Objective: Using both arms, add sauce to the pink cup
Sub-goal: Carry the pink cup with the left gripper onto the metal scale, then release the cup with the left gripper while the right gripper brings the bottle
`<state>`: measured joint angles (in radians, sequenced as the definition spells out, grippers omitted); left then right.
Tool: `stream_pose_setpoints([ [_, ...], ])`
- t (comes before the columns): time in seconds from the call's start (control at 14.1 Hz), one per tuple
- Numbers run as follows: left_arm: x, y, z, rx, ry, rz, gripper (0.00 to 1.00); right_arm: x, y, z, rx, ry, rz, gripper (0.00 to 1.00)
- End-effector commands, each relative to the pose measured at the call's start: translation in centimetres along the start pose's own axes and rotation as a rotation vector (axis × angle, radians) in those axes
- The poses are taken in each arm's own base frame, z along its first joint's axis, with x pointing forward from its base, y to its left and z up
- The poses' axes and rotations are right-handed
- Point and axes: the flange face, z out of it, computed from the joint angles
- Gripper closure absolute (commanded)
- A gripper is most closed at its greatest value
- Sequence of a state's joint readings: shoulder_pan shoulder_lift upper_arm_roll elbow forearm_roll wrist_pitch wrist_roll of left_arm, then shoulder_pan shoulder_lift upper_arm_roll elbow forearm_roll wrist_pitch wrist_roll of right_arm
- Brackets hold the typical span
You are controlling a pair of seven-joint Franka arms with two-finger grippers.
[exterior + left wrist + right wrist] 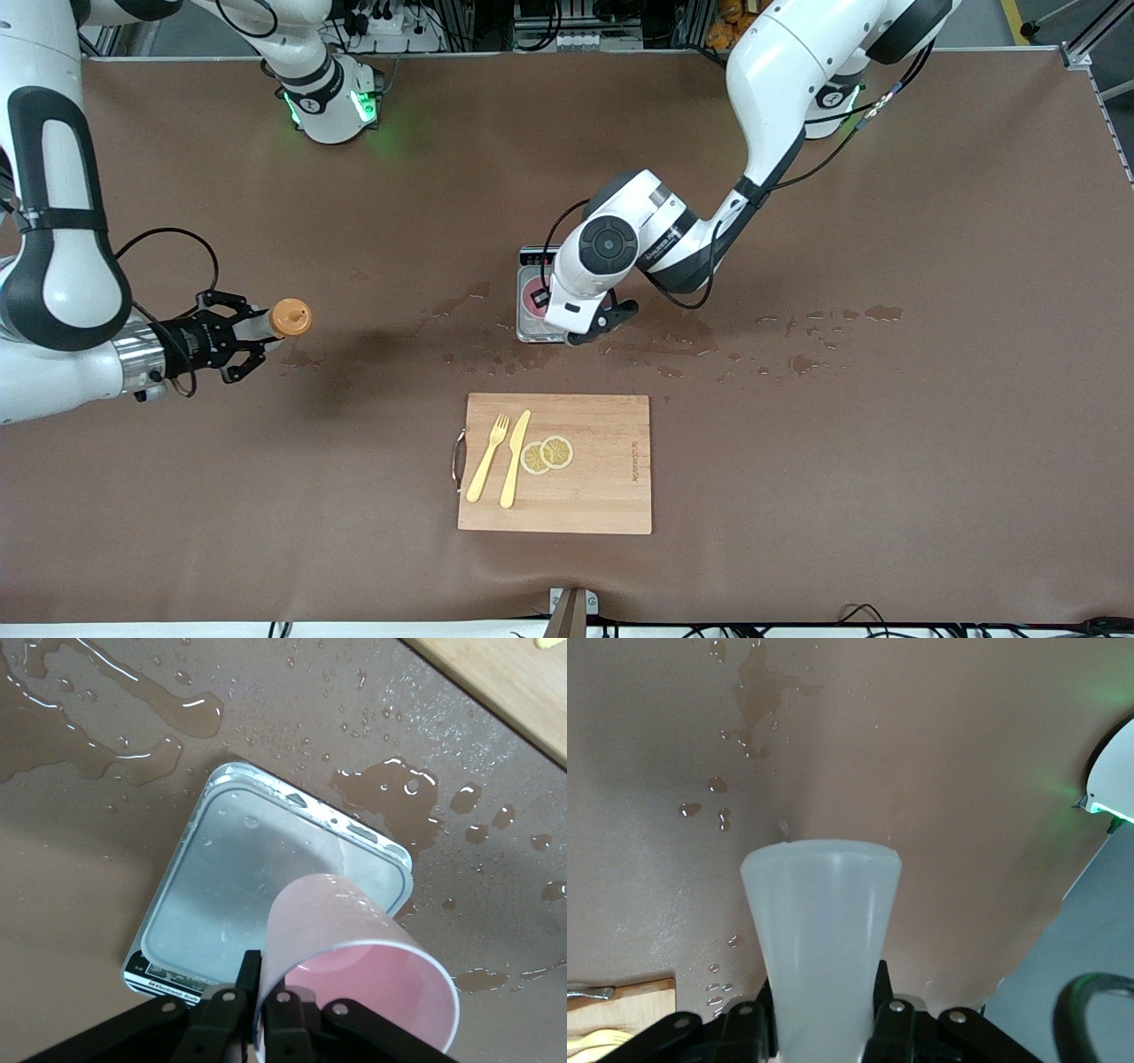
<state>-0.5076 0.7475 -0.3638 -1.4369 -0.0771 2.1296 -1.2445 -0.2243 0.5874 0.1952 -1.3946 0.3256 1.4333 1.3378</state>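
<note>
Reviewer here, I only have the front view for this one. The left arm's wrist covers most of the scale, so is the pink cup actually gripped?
Observer: Yes. The left wrist view shows the left gripper shut on the pink cup, pinching its rim wall over the scale.
Operator: Anything in the cup?
Observer: Its inside looks bare pink; no sauce shows.
Operator: And the bottle body?
Observer: The right wrist view shows the right gripper shut on the sauce, translucent white, over bare table toward the right arm's end.
</note>
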Motion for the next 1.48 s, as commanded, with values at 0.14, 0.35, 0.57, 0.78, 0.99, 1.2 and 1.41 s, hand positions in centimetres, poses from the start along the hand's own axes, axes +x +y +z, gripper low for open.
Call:
stream_pose_setpoints([
  [0.14, 0.0, 0.6, 0.1, -0.005, 0.019, -0.003, 0.39, -0.9, 0.7, -0.9, 0.008, 0.038, 0.015, 0.61],
  [0.35, 0.1, 0.6, -0.2, -0.009, 0.022, -0.003, 0.00, -1.5, 0.5, -0.6, 0.004, 0.042, 0.035, 0.61],
  [0.57, 0.6, 0.5, -1.8, -0.025, 0.029, -0.013, 0.00, -4.5, 0.1, 0.5, -0.021, 0.120, 0.034, 0.61],
  [0.78, 2.0, -0.2, -5.3, -0.045, 0.043, -0.036, 0.00, -5.8, -0.2, 1.2, -0.027, 0.133, 0.053, 0.61],
  [0.99, 2.9, -1.5, -10.3, -0.048, 0.059, -0.058, 0.00, -7.9, -0.6, 2.0, -0.034, 0.151, 0.070, 0.61],
  [1.2, 6.3, -4.7, -16.6, -0.044, 0.089, -0.101, 0.00, -9.6, -1.0, 3.0, -0.038, 0.170, 0.088, 0.61],
  [1.41, 10.3, -8.2, -19.8, -0.022, 0.085, -0.101, 0.00, -12.5, -1.4, 4.8, -0.043, 0.227, 0.120, 0.61],
])
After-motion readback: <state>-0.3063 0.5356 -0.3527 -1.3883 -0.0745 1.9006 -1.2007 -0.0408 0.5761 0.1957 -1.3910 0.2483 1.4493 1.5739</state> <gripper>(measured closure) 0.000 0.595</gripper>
